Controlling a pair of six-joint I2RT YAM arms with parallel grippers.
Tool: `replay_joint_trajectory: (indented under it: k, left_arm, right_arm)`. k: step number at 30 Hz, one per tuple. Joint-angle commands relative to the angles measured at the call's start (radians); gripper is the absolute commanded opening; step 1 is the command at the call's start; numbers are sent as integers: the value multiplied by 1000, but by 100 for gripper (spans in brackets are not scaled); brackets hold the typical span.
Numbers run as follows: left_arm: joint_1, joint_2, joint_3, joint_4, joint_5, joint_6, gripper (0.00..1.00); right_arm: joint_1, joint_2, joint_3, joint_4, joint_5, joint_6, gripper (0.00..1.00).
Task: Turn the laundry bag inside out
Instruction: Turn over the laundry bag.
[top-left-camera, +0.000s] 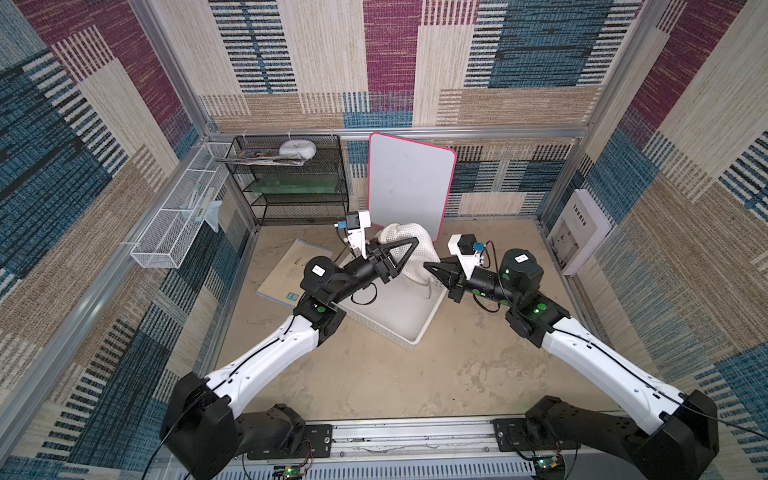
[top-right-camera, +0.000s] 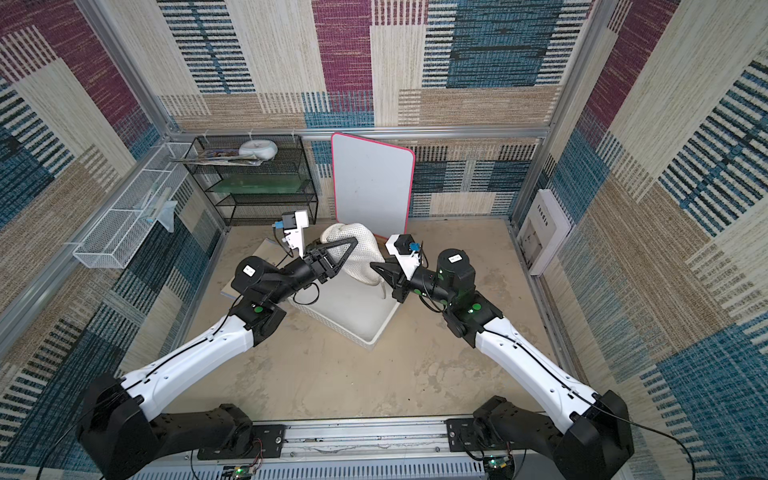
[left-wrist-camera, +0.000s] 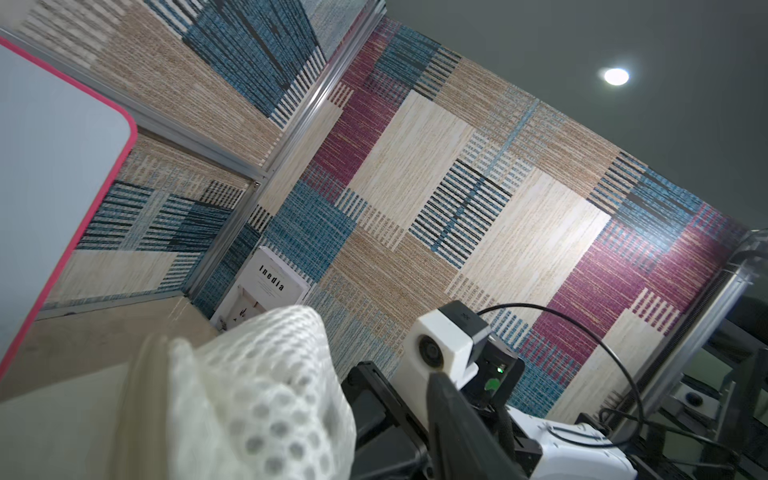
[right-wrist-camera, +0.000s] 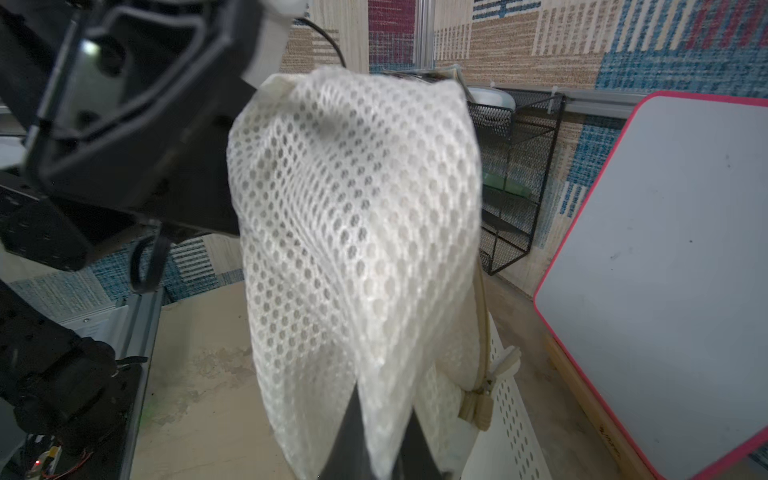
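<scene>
Starting at the left of both top views, a white wire-mesh trough (top-left-camera: 166, 232) hangs on the patterned wall. Just right of it stands a black wire shelf rack (top-left-camera: 299, 195) with a glossy white rounded dish (top-left-camera: 297, 148) on its top tier. Below the rack, a flat beige booklet (top-left-camera: 286, 266) lies on the tan floor (top-left-camera: 374, 374). The left gripper (top-left-camera: 405, 249) reaches toward the centre of the frame. In the left wrist view one black finger (left-wrist-camera: 461, 419) shows bare while mesh covers the side where its partner would be, so the jaws stand apart with fabric draped over one of them. The laundry bag (top-left-camera: 422, 257), a soft white net-mesh sack, is held up at the centre, above the far end of a rigid white plastic basket with perforated sides (top-left-camera: 390, 316). It hangs in front of the lower edge of a pink-rimmed whiteboard (top-left-camera: 409, 183) leaning on the back wall. The right gripper (top-left-camera: 428, 266) has its jaws pressed together on the bag's lower edge. The right wrist view shows the mesh pinched between both black fingers (right-wrist-camera: 345, 440), with a beige zipper pull (right-wrist-camera: 478, 409) dangling beside them. At the far right a white book lettered "Inedia" (top-left-camera: 579, 228) leans on the wall.
</scene>
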Motion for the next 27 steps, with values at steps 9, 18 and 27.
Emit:
replay_joint_trajectory:
  k: [9, 18, 27]
  left_arm:
    - [1, -321, 9, -911, -334, -157, 61]
    - [-11, -285, 144, -954, -204, -411, 61]
    - [-91, -125, 255, -1055, -212, -486, 72]
  right_arm:
    - [85, 74, 90, -226, 509, -514, 0]
    - [174, 88, 29, -68, 569, -991, 0]
    - [261, 99, 1, 12, 589, -1160, 0]
